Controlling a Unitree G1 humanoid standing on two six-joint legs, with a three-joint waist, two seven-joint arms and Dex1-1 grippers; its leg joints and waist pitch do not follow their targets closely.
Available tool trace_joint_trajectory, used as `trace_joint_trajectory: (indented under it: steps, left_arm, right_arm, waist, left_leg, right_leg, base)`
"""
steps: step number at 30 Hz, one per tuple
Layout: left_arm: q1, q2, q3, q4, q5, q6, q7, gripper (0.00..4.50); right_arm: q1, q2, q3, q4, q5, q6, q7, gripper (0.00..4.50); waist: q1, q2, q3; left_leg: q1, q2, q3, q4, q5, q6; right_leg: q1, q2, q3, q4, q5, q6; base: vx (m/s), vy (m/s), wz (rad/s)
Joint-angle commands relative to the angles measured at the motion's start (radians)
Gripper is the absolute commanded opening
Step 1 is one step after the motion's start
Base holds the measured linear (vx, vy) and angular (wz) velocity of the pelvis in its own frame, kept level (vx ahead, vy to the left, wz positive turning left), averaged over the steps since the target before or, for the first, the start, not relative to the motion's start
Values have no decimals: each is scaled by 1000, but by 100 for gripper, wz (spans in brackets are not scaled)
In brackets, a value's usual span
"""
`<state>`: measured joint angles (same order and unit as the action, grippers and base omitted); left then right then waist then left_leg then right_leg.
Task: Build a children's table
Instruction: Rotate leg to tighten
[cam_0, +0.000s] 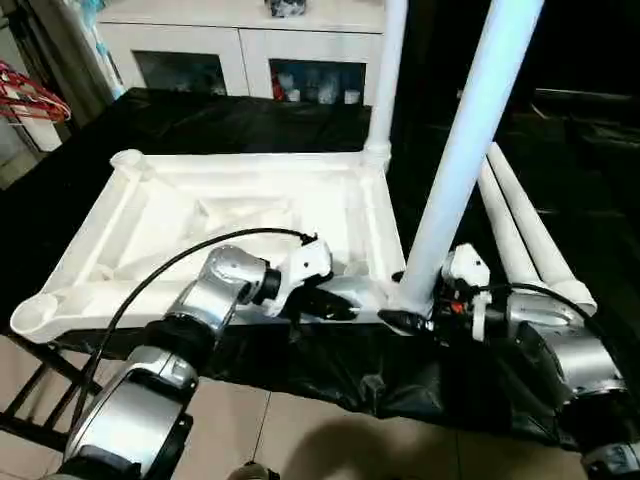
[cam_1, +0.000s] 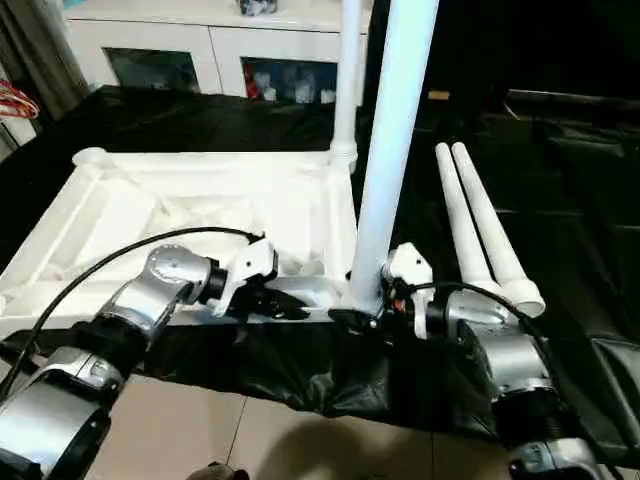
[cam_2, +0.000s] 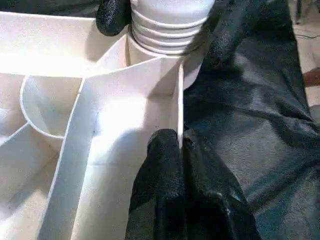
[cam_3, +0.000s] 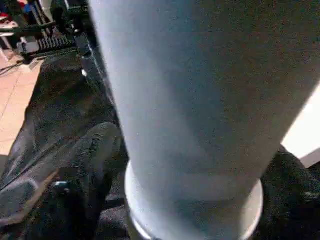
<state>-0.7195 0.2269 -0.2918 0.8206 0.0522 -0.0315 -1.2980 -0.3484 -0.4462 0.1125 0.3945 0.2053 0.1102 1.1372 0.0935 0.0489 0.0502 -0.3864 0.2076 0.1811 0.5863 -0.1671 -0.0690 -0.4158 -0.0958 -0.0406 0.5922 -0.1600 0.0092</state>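
We've got 2 long white tapered tube legs (cam_0: 470, 150) standing in the upturned white ribbed plastic table top (cam_0: 150, 215) on the black-covered tabletop (cam_0: 250, 115), 2 more (cam_1: 480, 225) lying beside it w/ sockets still to fill; left gripper (cam_2: 181, 145) pinched shut on the top's rim, right gripper (cam_1: 358, 320) spread wide round the near leg's base.

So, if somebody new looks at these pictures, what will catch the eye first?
First, the tall white leg rising from the near right corner socket of the upside-down white table top, with the right gripper at its base, one finger on each side. A second leg stands in the far right corner, two more legs lie on the black cover to the right, and the left gripper pinches the top's near rim.
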Motion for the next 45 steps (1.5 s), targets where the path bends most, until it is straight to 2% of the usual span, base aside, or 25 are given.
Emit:
trace_joint_trajectory:
  steps: [1,3,10,12,14,15,16,17,19,21,24,27,28,29,31,33,37,38,39,40,41,42,43,44,45]
  left_arm:
    - [-4,0,-3,-33,-14,-7,3,0]
    - [-5,0,-2,-33,-13,-5,6,0]
    - [-24,-47,13,4,4,14,111,0]
    - [-62,-92,26,57,26,37,232,0]
    - [-72,-104,29,71,30,44,263,0]
    - [-89,-120,34,92,37,54,312,0]
    - [-111,-144,41,118,42,71,371,0]
    - [-124,-158,46,134,45,82,407,0]
    - [-164,-202,62,180,47,109,516,0]
    - [-191,-236,69,210,49,113,588,0]
    - [-200,-252,68,219,50,108,599,0]
    - [-210,-270,63,237,54,82,573,0]
    - [-210,-273,61,242,55,69,564,0]
    - [-209,-274,59,245,56,64,559,0]
    - [-208,-276,56,254,58,42,559,0]
    - [-206,-276,57,256,58,32,563,0]
    - [-208,-279,85,254,43,-11,595,0]
    - [-209,-279,88,254,40,-13,593,28]
    - [-210,-273,102,247,24,-19,578,28]
    - [-210,-270,108,243,18,-19,570,28]
    - [-208,-262,116,233,7,-17,553,28]
    - [-207,-260,118,231,4,-16,548,47]
    - [-198,-243,121,216,3,-25,550,62]
    - [-198,-242,121,216,4,-25,551,64]
    - [-194,-232,122,210,6,-35,558,67]
  right_arm:
    - [19,1,35,-42,18,13,43,344]
    - [22,2,37,-45,17,13,43,315]
    - [0,59,10,-3,2,28,-63,277]
    - [-40,103,-4,84,-54,14,-214,272]
    - [-50,115,-7,107,-68,8,-253,271]
    - [-68,134,-16,142,-87,6,-321,271]
    - [-89,163,-30,182,-99,11,-402,270]
    - [-103,181,-40,207,-105,17,-453,270]
    - [-136,234,-57,261,-122,26,-584,270]
    - [-164,281,-72,304,-135,41,-691,270]
    - [-173,303,-73,317,-142,35,-724,270]
    - [-185,322,-69,342,-165,-19,-752,270]
    - [-190,324,-75,355,-166,-28,-765,305]
    - [-194,326,-88,364,-154,-32,-767,305]
    - [-201,318,-101,372,-157,-39,-792,342]
    - [-202,306,-102,366,-169,-46,-817,345]
    - [-175,266,-136,283,-153,-31,-816,345]
    - [-172,262,-137,274,-153,-29,-815,347]
    - [-150,242,-142,224,-152,-24,-806,347]
    - [-141,235,-143,205,-151,-24,-802,347]
    - [-123,219,-149,168,-149,-17,-797,347]
    - [-119,215,-151,160,-148,-16,-796,348]
    - [-99,196,-161,120,-143,-5,-786,348]
    - [-99,195,-161,119,-143,-5,-786,348]
    - [-88,185,-166,98,-139,1,-781,348]
  waist:
    - [1,-16,-65]
    - [1,-16,-66]
    - [1,-18,-64]
    - [-8,-21,-62]
    - [-12,-19,-61]
    - [-11,-24,-60]
    - [-15,-20,-58]
    - [-17,-21,-61]
    - [-21,-20,-60]
    - [-23,-19,-61]
    - [-24,-19,-65]
    - [-25,-17,-67]
    - [-25,-16,-68]
    - [-26,-16,-67]
    - [-27,-16,-67]
    - [-26,-17,-67]
    - [-21,-19,-68]
    - [-19,-17,-69]
    - [-17,-14,-68]
    - [-11,-17,-70]
    - [-7,-10,-72]
    - [-6,-12,-73]
    - [-4,-3,-75]
    - [-6,-9,-75]
    - [-7,-10,-74]
  left_leg:
    - [15,17,2,-74,-285,56]
    - [14,16,2,-73,-277,58]
    - [16,15,2,-74,-286,50]
    - [17,11,1,-75,-304,33]
    - [20,8,0,-75,-314,19]
    - [19,7,-1,-76,-314,21]
    - [21,6,1,-75,-322,16]
    - [20,4,-3,-76,-322,9]
    - [21,3,-2,-76,-316,1]
    - [19,2,-1,-75,-315,8]
    - [16,1,-3,-75,-301,16]
    - [12,2,-1,-73,-277,32]
    - [13,1,-1,-72,-275,35]
    - [11,2,-2,-73,-276,37]
    - [14,2,-1,-73,-284,39]
    - [14,3,0,-73,-284,40]
    - [14,4,1,-71,-262,50]
    - [13,5,1,-71,-252,55]
    - [13,5,1,-71,-249,56]
    - [15,6,3,-68,-241,59]
    - [11,3,1,-67,-216,62]
    - [11,4,2,-66,-207,66]
    - [9,5,0,-64,-191,69]
    - [8,6,0,-63,-188,76]
    - [6,4,0,-63,-186,80]
  right_leg:
    - [50,-36,19,-72,-267,-235]
    - [51,-35,19,-71,-257,-237]
    - [48,-37,19,-74,-291,-229]
    - [45,-37,18,-80,-351,-209]
    - [42,-37,17,-84,-392,-196]
    - [45,-37,17,-88,-412,-182]
    - [37,-36,18,-90,-430,-179]
    - [44,-36,15,-91,-439,-169]
    - [38,-34,16,-92,-423,-170]
    - [41,-34,16,-93,-411,-170]
    - [46,-34,15,-91,-382,-170]
    - [49,-33,15,-84,-300,-193]
    - [49,-34,15,-83,-290,-199]
    - [52,-34,14,-82,-286,-202]
    - [50,-33,14,-83,-288,-206]
    - [50,-34,15,-83,-292,-206]
    - [53,-32,16,-79,-252,-207]
    - [54,-34,16,-77,-242,-209]
    - [54,-34,16,-78,-241,-208]
    - [53,-34,18,-78,-225,-207]
    - [59,-34,17,-72,-193,-211]
    - [58,-32,17,-72,-173,-213]
    - [59,-34,16,-65,-132,-230]
    - [59,-32,15,-64,-101,-237]
    - [61,-31,14,-63,-96,-238]
  base:
    - [0,0,0]
    - [0,0,0]
    - [0,0,0]
    - [0,0,0]
    - [0,0,0]
    - [0,0,0]
    - [0,0,0]
    - [0,0,0]
    - [0,0,0]
    - [0,0,0]
    - [0,0,0]
    - [0,0,0]
    - [0,0,0]
    - [0,0,0]
    - [0,0,0]
    - [0,0,0]
    - [0,0,0]
    - [0,0,0]
    - [0,0,0]
    - [0,0,0]
    - [0,0,0]
    - [0,0,0]
    - [0,0,0]
    - [0,0,0]
    - [0,0,0]
